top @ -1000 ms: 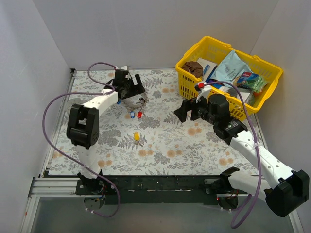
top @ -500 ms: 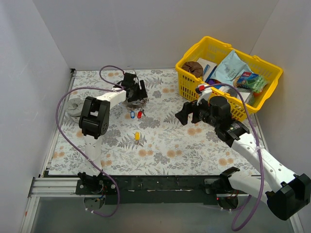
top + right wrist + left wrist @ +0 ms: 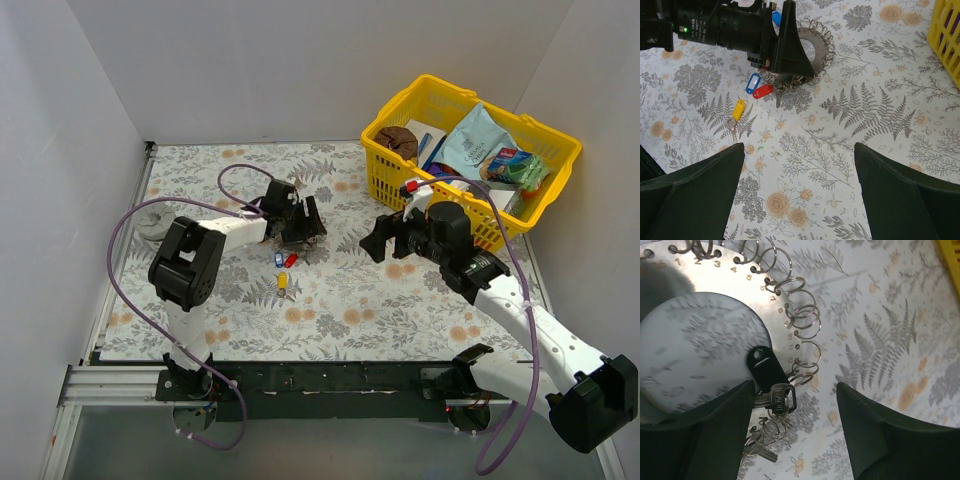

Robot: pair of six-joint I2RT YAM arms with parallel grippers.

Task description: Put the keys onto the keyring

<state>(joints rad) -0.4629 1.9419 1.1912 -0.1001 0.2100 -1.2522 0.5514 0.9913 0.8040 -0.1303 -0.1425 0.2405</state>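
Blue key point(image 3: 279, 259) and red key point(image 3: 291, 259) lie side by side just on the near side of the disc point(image 3: 730, 282). Yellow key point(image 3: 283, 281) lies a bit further from it. Since 0.5 s ago, blue and red have shifted toward yellow, which hasn't moved. Rings point(image 3: 805, 320) are strung along the disc rim. Left gripper point(image 3: 300, 225) has slid nearer, now over the disc, jaws part open, clamping nothing. Right gripper point(image 3: 385, 238) is right of the disc, wide apart, empty.

Yellow basket point(image 3: 380, 170) far right, packets point(image 3: 478, 135) inside; floral cloth point(image 3: 350, 300) beneath; greyish disc point(image 3: 150, 224), maybe, left edge.
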